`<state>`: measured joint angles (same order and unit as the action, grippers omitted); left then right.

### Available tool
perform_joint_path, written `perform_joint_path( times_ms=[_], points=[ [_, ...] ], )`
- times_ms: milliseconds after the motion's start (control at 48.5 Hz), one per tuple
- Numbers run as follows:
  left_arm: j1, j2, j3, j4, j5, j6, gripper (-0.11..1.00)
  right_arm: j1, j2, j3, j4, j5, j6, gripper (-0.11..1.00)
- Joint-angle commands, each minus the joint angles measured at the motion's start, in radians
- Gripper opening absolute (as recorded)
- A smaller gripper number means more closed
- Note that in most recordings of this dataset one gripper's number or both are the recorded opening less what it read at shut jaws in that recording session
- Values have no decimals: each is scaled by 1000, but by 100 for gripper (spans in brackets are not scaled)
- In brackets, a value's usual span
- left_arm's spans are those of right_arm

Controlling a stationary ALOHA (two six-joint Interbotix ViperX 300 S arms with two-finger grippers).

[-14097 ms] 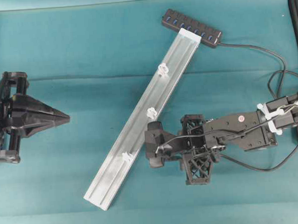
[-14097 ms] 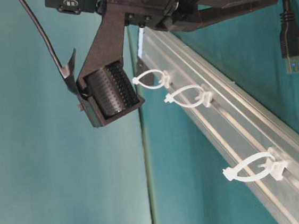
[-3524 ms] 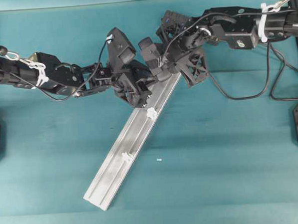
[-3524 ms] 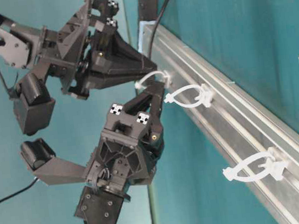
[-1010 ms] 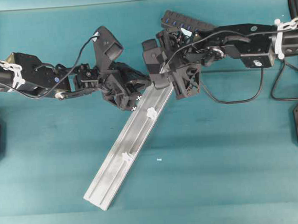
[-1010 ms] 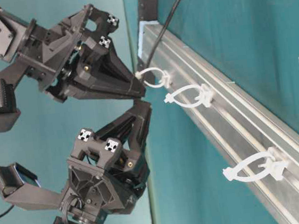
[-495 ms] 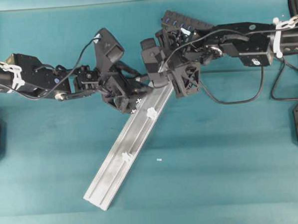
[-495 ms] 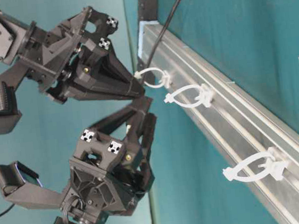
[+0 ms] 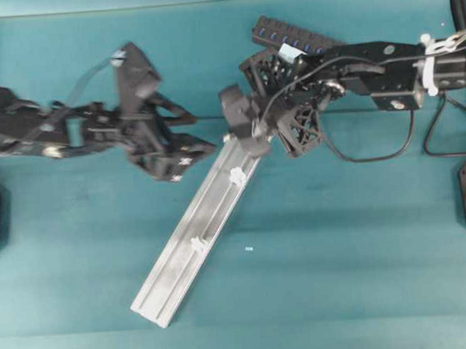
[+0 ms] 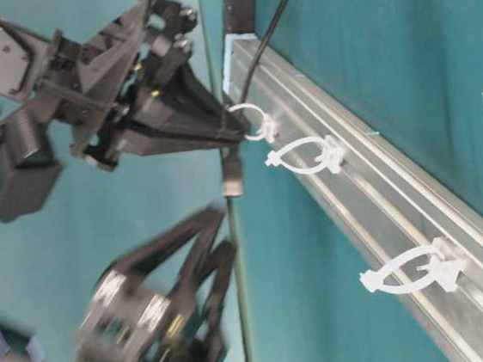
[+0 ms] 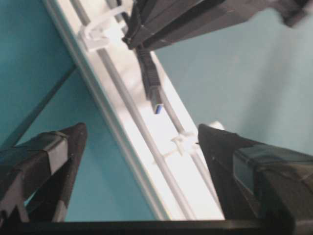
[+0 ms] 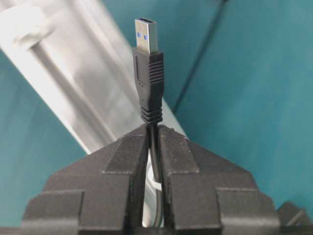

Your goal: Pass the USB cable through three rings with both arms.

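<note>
The right gripper (image 12: pixel 152 142) pinches the USB cable (image 12: pixel 147 83) just behind its plug, which pokes out past the first ring (image 10: pixel 254 121) on the aluminium rail (image 9: pixel 191 239). The left gripper (image 11: pixel 142 147) is spread wide, empty, below the plug. Judging by this, one ring looks threaded; the middle ring (image 10: pixel 305 155) and last ring (image 10: pixel 411 272) remain.

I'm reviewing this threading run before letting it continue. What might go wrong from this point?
1. The right end effector pinches only the thin USB cable below the plug, so the plug may swing off line with the second ring.
2. The left end effector is open and apart from the plug; a regrasp may miss.
</note>
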<state>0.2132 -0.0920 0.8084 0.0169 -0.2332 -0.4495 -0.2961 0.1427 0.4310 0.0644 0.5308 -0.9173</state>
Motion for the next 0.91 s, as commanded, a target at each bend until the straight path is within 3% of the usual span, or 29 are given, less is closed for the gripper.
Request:
perform_joint_path(
  times_ms=[0,371,598,886],
  points=[
    [-8,-91,25,3,23,5,98,14,15,-2,-8,18,-37,9],
    [-40,-402,149,3,210,6,98,35,20,11,-12,38,-163,9],
    [-46,-526,204,3,236,0,97,35,17,23,-14,57,-173,9],
    [-46,-575,218,3,238,-2,97,49,18,43,-43,52,-175,9]
  ],
)
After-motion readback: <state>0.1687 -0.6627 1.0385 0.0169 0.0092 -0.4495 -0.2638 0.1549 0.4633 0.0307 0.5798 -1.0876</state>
